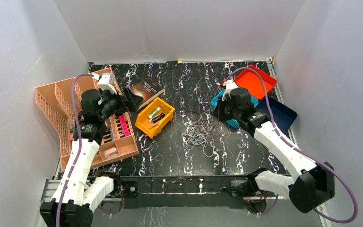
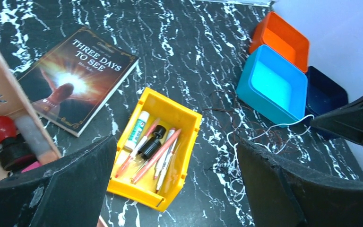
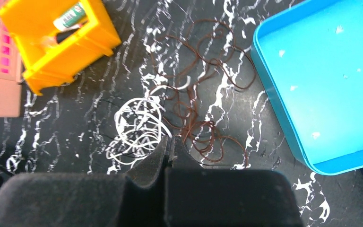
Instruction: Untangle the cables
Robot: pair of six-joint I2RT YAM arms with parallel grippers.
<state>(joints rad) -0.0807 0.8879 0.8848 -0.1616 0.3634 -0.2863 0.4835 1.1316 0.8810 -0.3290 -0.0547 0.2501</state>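
The cables lie tangled on the black marbled table between the arms: pale grey-white loops (image 1: pixel 197 137) and dark brown loops (image 1: pixel 204 118). In the right wrist view the white coil (image 3: pixel 139 125) lies left of the brown coils (image 3: pixel 203 85), and they overlap. My right gripper (image 1: pixel 222 113) (image 3: pixel 168 142) is shut and hovers over the seam between the white and brown coils; a white cable is pinched between its jaws. My left gripper (image 1: pixel 131 100) (image 2: pixel 175 156) is wide open and empty, up above the yellow bin. Some cable loops (image 2: pixel 246 137) show by its right finger.
A yellow bin (image 1: pixel 166 105) of pens sits left of the cables, with a book (image 1: pixel 146 90) behind it. A pink organiser (image 1: pixel 52 113) stands at the left. A teal bin (image 3: pixel 312 71), an orange tray (image 1: pixel 255 81) and a dark blue tray (image 1: pixel 281 113) sit at the right.
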